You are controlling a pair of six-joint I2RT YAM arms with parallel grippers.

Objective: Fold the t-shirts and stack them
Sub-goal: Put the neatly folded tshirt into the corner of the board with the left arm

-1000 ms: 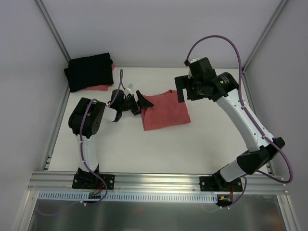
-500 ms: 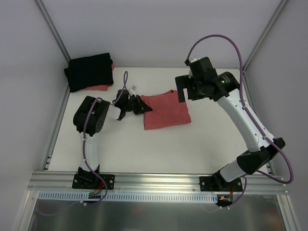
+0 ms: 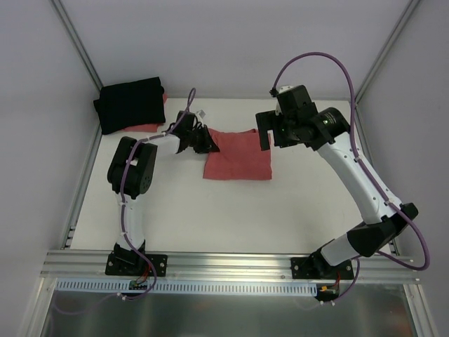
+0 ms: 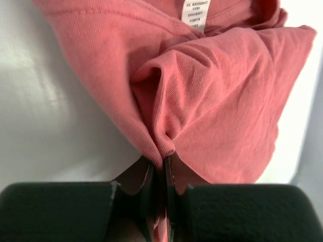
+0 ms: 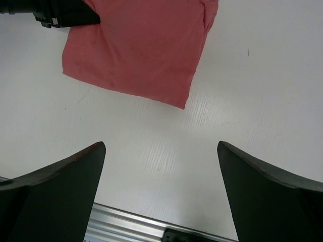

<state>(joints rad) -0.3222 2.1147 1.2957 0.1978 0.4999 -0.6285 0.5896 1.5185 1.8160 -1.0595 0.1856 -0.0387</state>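
Folded coral-red t-shirt (image 3: 242, 160) pinched by the closed left hand (image 4: 159, 169), right hand (image 5: 161, 146) wide open, empty; stacking with the seemingly folded black t-shirt (image 3: 130, 104) remains.

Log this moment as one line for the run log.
left gripper: shut on coral-red t-shirt edge | right gripper: open, empty | black t-shirt: folded, far-left corner
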